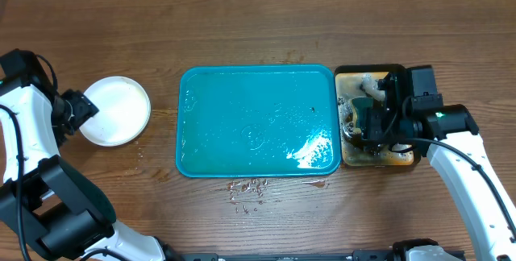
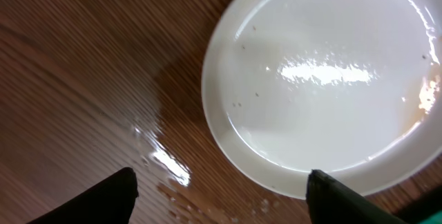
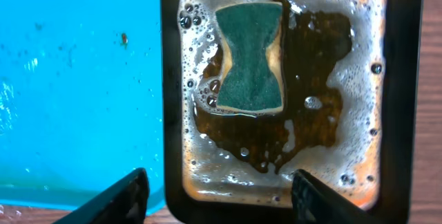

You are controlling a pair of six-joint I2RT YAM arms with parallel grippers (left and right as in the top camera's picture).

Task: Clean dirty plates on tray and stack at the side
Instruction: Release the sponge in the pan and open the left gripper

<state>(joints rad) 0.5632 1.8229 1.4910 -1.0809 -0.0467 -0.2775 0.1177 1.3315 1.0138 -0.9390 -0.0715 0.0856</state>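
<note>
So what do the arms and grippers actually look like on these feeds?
The left arm and right arm both have white tubular links joined by bulky black joint housings, with thin black cables looping alongside. A small green light shows near the right wrist. The left gripper and right gripper have plain matte-black, unmarked fingers.

The tabletop [image 1: 258, 27] is mid-brown wood with fine darker grain running along its length. At its middle, the tray [image 1: 242, 92] is plain teal-blue, with a white patch of glare and a few dark specks. Toward the left edge, the plate [image 1: 117, 110] is glossy white, with tiny dark flecks and a faint orange-brown tinge at one side. Toward the right edge, the black tray [image 3: 171, 79] holds dark brown liquid edged with whitish foam. The sponge [image 3: 250, 58] in it is dark green with pale tan flanks. The left arm [image 1: 24, 124] and right arm [image 1: 469, 160] are white with black joints.
</note>
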